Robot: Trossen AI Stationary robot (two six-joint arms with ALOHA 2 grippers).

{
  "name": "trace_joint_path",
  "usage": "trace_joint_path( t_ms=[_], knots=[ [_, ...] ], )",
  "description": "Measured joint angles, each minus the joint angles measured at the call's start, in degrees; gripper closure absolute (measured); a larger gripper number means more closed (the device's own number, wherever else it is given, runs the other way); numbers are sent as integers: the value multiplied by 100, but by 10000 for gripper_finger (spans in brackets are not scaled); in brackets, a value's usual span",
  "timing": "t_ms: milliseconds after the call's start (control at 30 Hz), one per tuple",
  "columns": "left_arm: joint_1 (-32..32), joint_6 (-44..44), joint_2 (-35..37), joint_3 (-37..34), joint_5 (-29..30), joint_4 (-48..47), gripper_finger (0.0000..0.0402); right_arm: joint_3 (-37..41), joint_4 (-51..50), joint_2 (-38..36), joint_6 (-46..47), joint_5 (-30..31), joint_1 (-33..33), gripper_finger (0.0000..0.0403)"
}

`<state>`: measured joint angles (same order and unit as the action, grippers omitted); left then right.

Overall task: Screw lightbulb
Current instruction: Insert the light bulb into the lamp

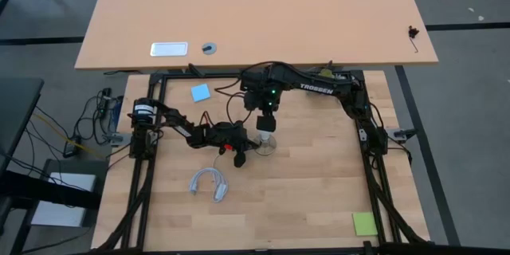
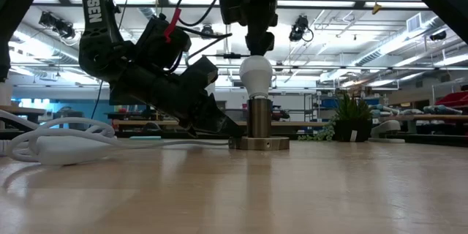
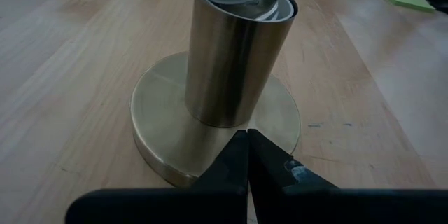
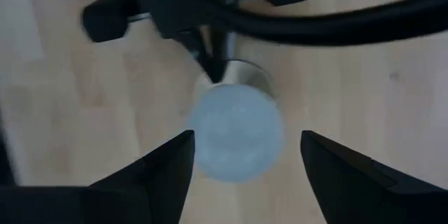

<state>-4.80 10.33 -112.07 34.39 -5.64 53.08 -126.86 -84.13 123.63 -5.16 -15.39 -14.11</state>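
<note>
Frosted white glass, so the lightbulb [image 2: 256, 74] is light, slick and easy to crack. It's sitting upright in the brushed-metal socket [image 2: 257, 119] on the wooden counter [image 2: 307, 190], a bit crooked as the left wrist view shows it. I'd grab the round dome across its widest part, gently, never the neck. The right claw [image 4: 243, 155] hangs straight over the bulb, fingers spread wider than the dome, one on each side, apparently not touching yet. The left claw [image 3: 248, 155] is pinched closed, its tips resting on the socket's round base.
</note>
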Motion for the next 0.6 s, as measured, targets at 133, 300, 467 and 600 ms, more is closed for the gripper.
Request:
trace_joint_path(
  t_ms=[133,300,467,600],
  knots=[
    [0,0,0,0,-19,0,394,-1,6,0,1,-140,7,99],
    [0,2,0,0,-27,7,394,1,-15,0,-234,-138,-63,64],
    [0,0,0,0,-32,4,394,282,131,-11,-393,-415,-182,51],
    [0,0,0,2,-37,4,394,449,183,-10,-460,-548,-148,57]
  ],
)
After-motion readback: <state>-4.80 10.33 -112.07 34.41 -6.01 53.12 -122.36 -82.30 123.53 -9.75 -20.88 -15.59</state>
